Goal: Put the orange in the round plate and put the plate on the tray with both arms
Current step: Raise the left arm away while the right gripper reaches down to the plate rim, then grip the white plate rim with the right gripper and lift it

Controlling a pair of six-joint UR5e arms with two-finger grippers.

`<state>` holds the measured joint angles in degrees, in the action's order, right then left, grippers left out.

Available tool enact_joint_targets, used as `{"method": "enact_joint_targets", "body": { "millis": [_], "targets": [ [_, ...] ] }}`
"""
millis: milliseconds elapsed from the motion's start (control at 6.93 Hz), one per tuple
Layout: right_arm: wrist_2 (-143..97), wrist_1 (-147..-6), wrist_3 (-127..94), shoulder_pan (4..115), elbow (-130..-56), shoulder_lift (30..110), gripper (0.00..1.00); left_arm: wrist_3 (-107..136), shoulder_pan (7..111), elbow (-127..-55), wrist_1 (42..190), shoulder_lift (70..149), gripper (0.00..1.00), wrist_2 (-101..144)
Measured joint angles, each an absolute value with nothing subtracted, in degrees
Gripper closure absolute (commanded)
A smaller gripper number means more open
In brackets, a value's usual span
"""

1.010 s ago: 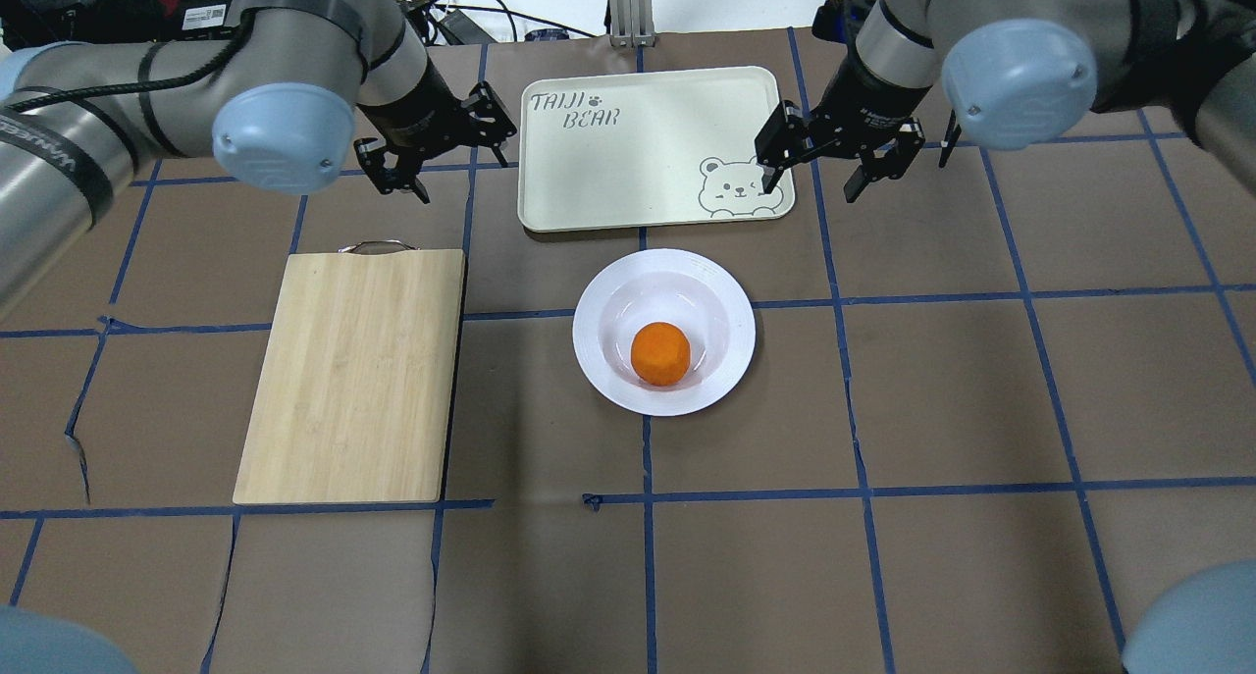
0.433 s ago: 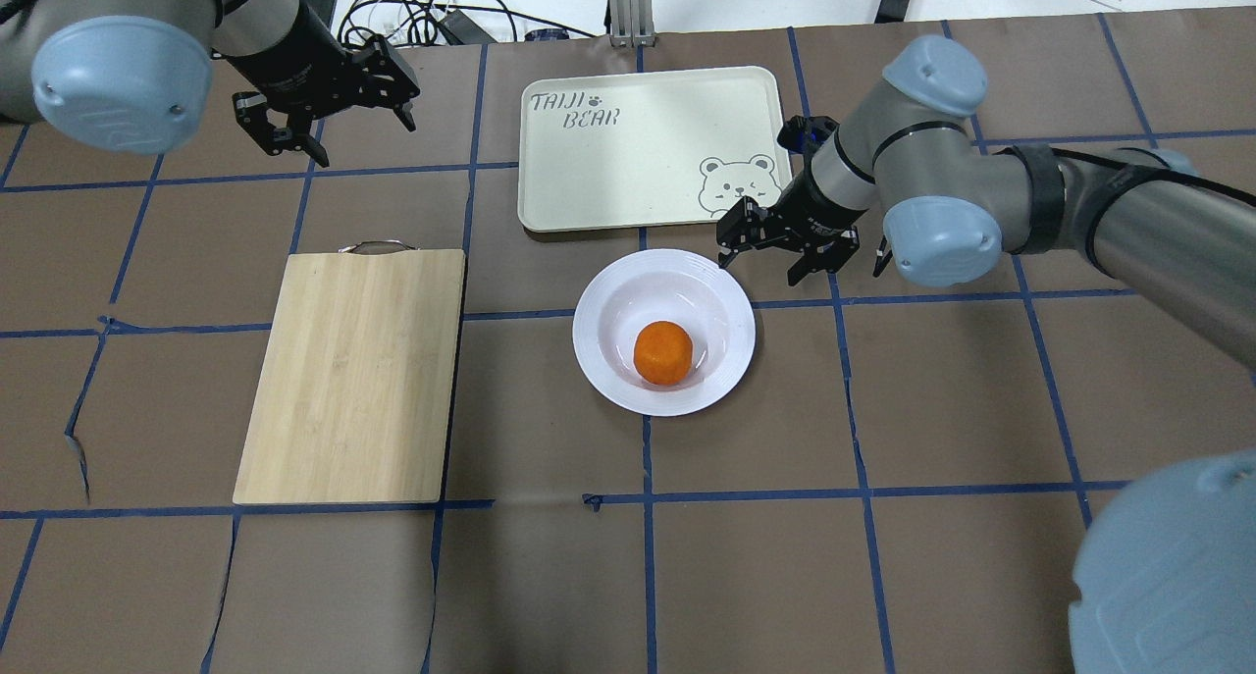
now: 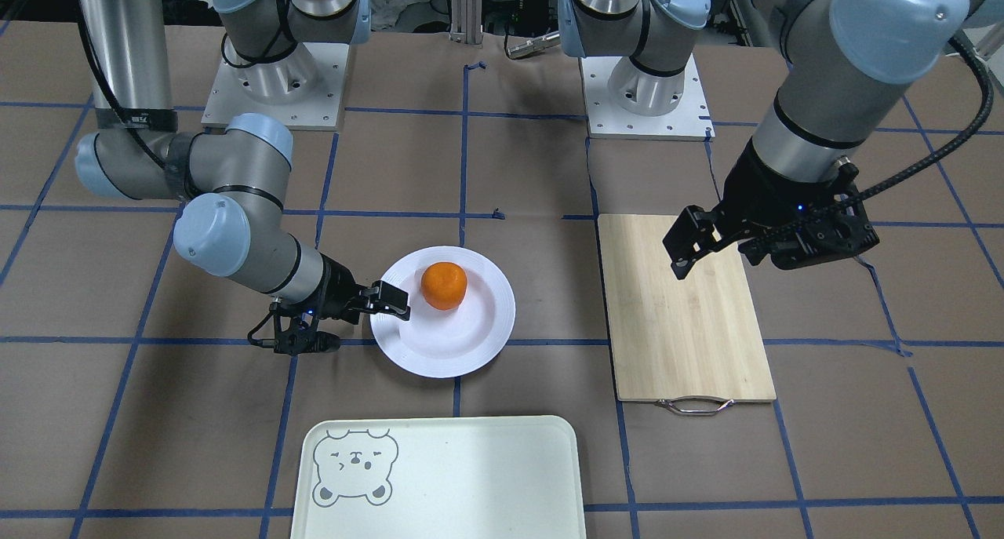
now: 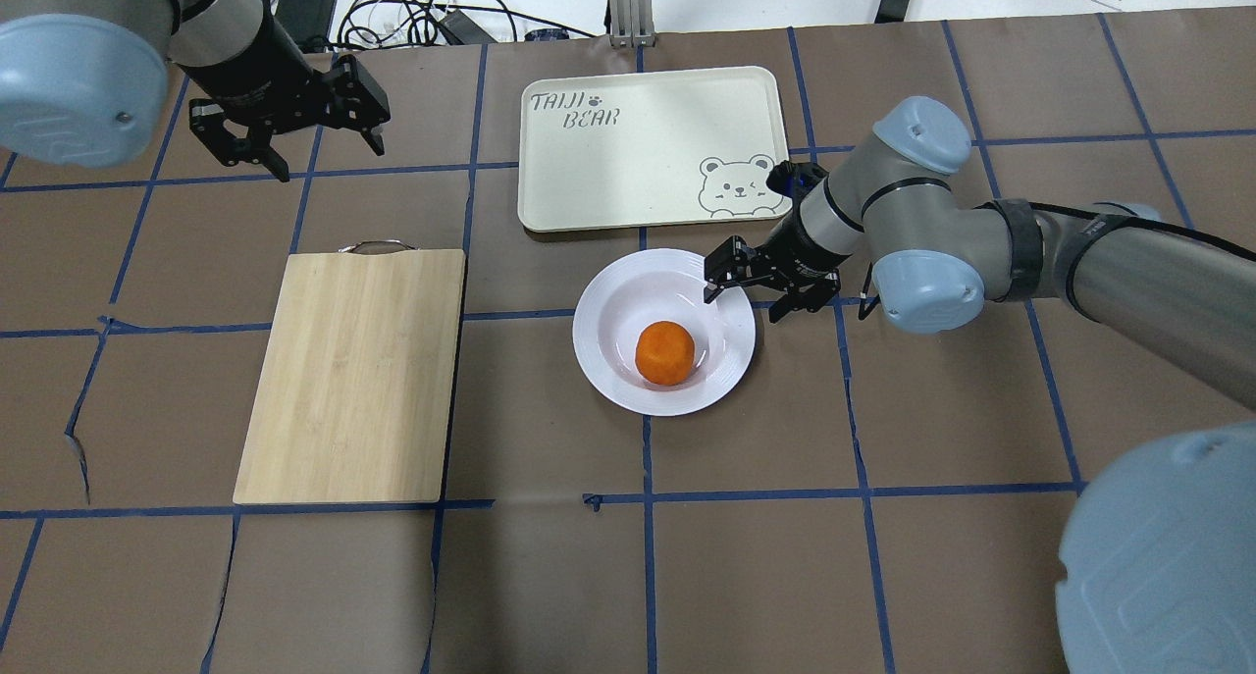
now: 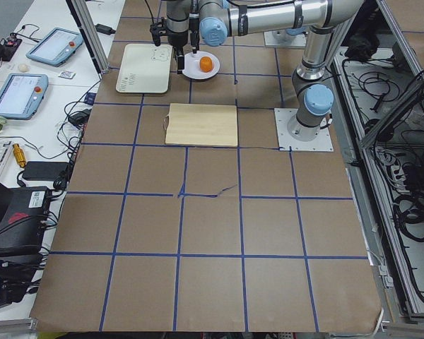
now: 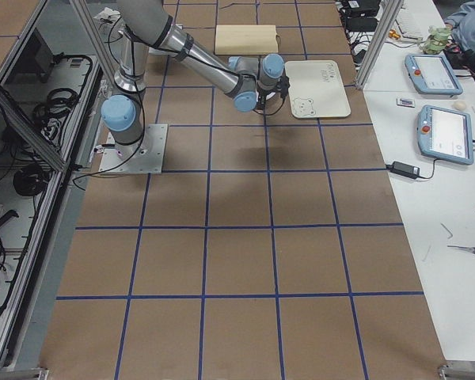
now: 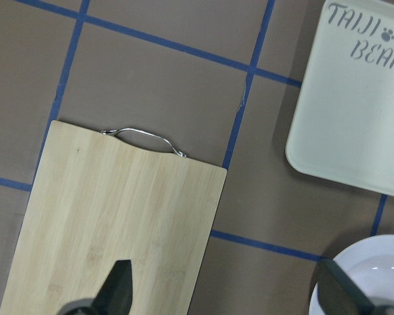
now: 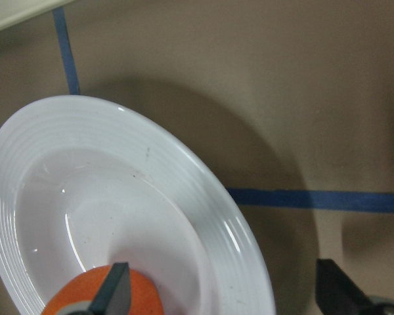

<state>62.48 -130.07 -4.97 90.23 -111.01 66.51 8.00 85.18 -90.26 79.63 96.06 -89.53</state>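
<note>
The orange [image 4: 665, 352] lies in the sunken centre of the round white plate [image 4: 610, 299], in the middle of the table. My right gripper [image 4: 748, 297] is open and low at the plate's far right rim. One finger is over the rim and the other is outside it. In the right wrist view the rim [image 8: 203, 197] runs between the fingertips, with the orange [image 8: 118, 298] at the bottom edge. The cream tray [image 4: 638, 154] with the bear face sits just beyond the plate. My left gripper [image 4: 329, 154] hangs open, high over the far left of the table, holding nothing.
A bamboo cutting board [image 4: 353, 375] with a metal handle lies left of the plate. Cables [image 4: 432, 17] run along the table's far edge. The right arm's elbow [image 4: 927, 277] stretches across the table's right half.
My right gripper came down from beside the tray's bear corner to the plate's rim. My left gripper swung away to the far left. Plate and orange stayed put.
</note>
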Motion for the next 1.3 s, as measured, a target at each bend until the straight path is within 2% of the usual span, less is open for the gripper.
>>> {"method": "enact_joint_targets", "body": {
  "millis": [433,577,721,1010,1154,1298],
  "targets": [
    [60.0,-132.3,-5.0,90.5,-113.1,65.4,0.02,7.0,85.3,-90.8,80.5,92.9,0.00,-95.4],
    [59.3,-133.1,-5.2,90.7,-113.5,65.2,0.11,6.9,85.4,-91.0,80.5,92.4,0.00,-95.8],
    [59.1,-133.5,-5.4,90.8,-113.9,65.1,0.26,6.9,85.4,-90.9,80.4,92.1,0.00,-95.8],
    [59.4,-133.6,-5.5,90.8,-114.2,64.9,0.63,6.8,85.1,-90.6,80.5,91.9,0.00,-93.8],
    [59.5,-133.6,-5.5,90.9,-114.2,64.8,0.85,6.8,85.2,-90.8,80.6,91.9,0.00,-93.4],
    [59.4,-133.7,-5.6,90.9,-114.1,64.7,0.93,6.8,85.3,-91.0,80.6,91.9,0.00,-93.3]
  ]
}}
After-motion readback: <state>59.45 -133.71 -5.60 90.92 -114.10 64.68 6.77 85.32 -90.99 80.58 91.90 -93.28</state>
